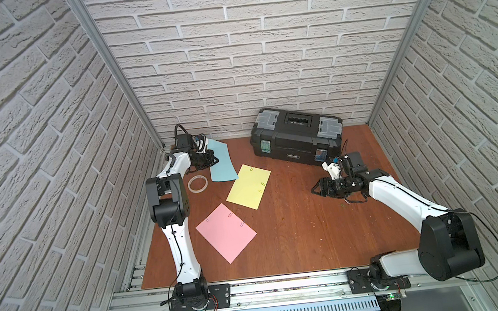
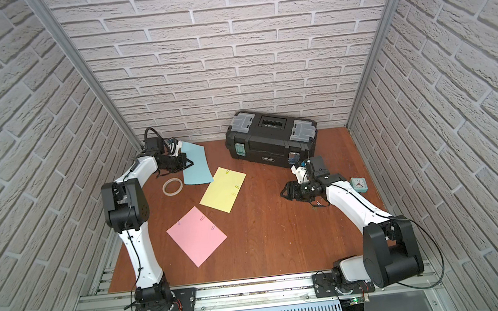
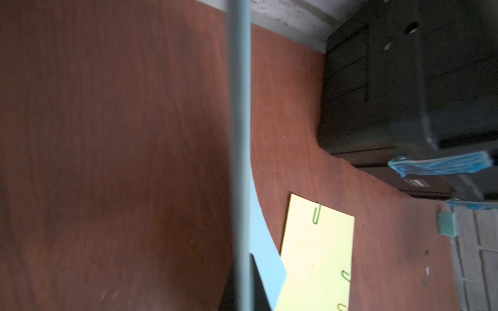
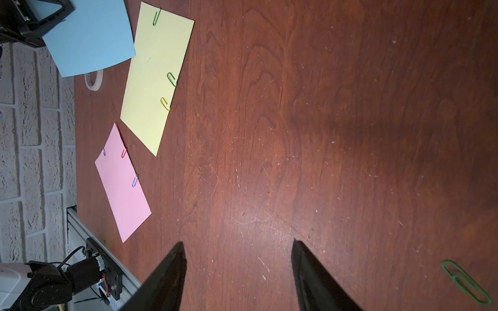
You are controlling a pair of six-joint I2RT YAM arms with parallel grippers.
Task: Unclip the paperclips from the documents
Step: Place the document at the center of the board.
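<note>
Both top views: a booth closed on three sides by pale brick-pattern walls [image 1: 261, 49], floored with a reddish-brown wood-grain bench [image 1: 298, 236], edged in front by an aluminium rail [image 1: 272, 287] carrying both arm bases. Against the back wall, a black toolbox [image 1: 297, 139]. Left of centre, the documents: light blue sheet [image 1: 221, 162] farthest back, yellow sheet [image 1: 248, 186] touching its near corner, pink sheet [image 1: 226, 232] nearer the rail, apart from the yellow. Just beside the blue one, a clear tape roll [image 1: 197, 184]. At that sheet's far-left edge, the left end effector [image 1: 211, 160], clamped on the paper, edge lifted and curled. Low over bare wood at right, the right end effector [image 1: 316, 189]; in a top view, a teal clock [image 2: 359, 184] behind its arm.

Left wrist: blue paper edge-on and blurred across the middle; beyond, dusty wood, yellow sheet, toolbox, wall base.

Right wrist: scratched, dust-flecked wood under fingers [image 4: 167, 277] spread wide, nothing between them. Near one finger, a loose green paperclip [image 4: 466, 282] flat on the bench. Farther off, paperclips [image 4: 172, 79] still clipped on: two green and one yellow on the yellow sheet, two bluish and one red on the pink.
</note>
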